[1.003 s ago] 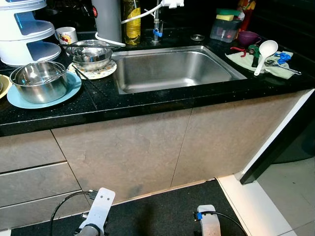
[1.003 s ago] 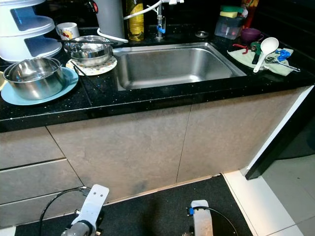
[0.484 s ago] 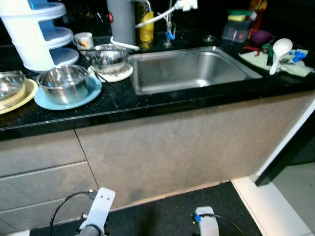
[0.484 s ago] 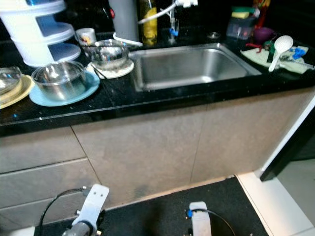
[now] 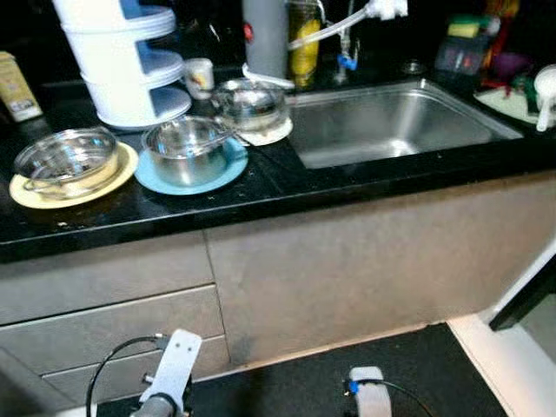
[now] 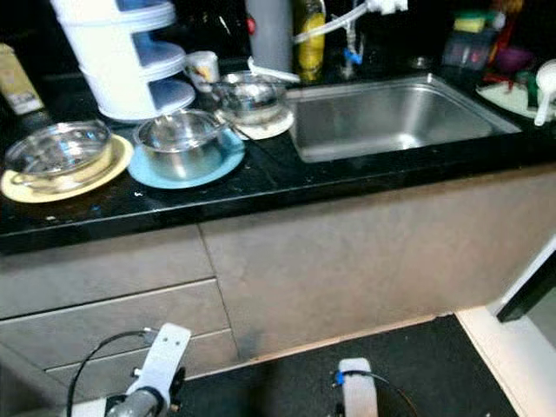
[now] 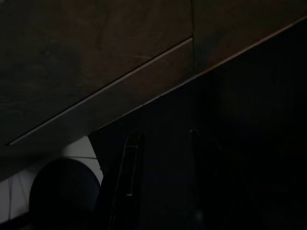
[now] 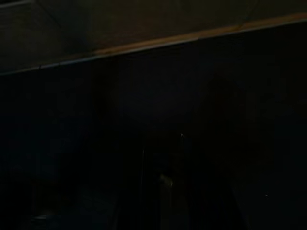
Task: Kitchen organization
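Silver arms hang idle low before the cabinet; how the jaws of the left gripper [image 7: 160, 182] and right gripper [image 8: 163, 182] stand I cannot tell in the dark. Beyond, on the black counter [image 5: 287, 174], steel bowls sit on a yellow plate [image 5: 26, 187] and a blue plate [image 5: 228, 170], beside the sink [image 5: 391, 130]. A careless reach could probably drag a bowl and plate off the edge.

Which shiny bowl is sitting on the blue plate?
The middle steel bowl sits on the blue plate. The left bowl has a yellow plate; the bowl by the sink a white one.
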You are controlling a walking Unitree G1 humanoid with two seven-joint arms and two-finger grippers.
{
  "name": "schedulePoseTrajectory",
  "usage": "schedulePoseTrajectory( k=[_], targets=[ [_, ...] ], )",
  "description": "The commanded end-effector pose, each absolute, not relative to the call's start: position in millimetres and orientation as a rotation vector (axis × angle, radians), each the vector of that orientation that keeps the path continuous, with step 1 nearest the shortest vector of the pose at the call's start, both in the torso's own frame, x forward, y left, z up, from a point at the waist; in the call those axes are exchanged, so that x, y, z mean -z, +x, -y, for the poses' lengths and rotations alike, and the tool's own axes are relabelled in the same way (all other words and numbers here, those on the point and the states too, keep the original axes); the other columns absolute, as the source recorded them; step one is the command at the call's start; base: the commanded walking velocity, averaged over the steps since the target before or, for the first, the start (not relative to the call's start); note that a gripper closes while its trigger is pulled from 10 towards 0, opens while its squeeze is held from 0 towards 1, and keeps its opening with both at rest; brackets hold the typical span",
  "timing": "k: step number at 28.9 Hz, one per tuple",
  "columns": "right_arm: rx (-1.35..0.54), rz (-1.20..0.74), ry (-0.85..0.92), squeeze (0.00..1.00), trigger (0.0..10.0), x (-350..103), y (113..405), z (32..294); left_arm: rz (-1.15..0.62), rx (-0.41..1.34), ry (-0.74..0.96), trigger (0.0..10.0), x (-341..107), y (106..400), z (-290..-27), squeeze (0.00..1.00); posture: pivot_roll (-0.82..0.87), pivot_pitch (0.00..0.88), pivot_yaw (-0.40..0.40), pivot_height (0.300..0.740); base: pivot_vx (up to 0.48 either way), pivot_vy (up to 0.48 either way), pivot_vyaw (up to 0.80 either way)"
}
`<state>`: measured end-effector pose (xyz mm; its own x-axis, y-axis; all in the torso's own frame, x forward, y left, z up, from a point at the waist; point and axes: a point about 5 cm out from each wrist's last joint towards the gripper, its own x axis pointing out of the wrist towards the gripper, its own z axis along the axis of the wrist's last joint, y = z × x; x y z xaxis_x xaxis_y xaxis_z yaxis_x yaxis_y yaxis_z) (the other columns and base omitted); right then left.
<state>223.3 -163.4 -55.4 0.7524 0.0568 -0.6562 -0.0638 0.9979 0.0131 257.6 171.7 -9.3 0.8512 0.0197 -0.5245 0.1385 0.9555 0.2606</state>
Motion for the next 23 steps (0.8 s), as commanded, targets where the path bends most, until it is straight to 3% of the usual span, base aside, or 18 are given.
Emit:
schedulePoseTrajectory(
  k=[1, 4, 9, 23],
  targets=[
    [-0.080, -0.751, 0.007, 0.00, 10.0, 62.6, 214.1, 155.1, -0.591, 0.058, 0.307, 10.0, 16.8, 250.3, -177.6, 0.00, -0.01, 0.146, -0.019, 0.740, 0.000, 0.416, 0.00],
    [-0.082, -0.751, 0.009, 0.00, 10.0, 62.8, 214.0, 154.6, -0.591, 0.060, 0.308, 10.0, 16.8, 250.1, -177.7, 0.00, -0.01, 0.146, -0.019, 0.740, 0.000, 0.411, 0.00],
    [-0.084, -0.750, 0.011, 0.00, 10.0, 62.6, 214.9, 154.0, -0.586, 0.087, 0.331, 10.0, 16.0, 250.7, -176.2, 0.00, -0.01, 0.146, -0.017, 0.740, 0.000, 0.000, 0.00],
    [-0.077, -0.755, 0.016, 0.00, 10.0, 64.7, 211.6, 154.5, -0.591, 0.098, 0.328, 10.0, 16.3, 251.0, -175.3, 0.00, -0.02, 0.140, -0.004, 0.740, 0.000, -0.480, 0.00]
  ],
)
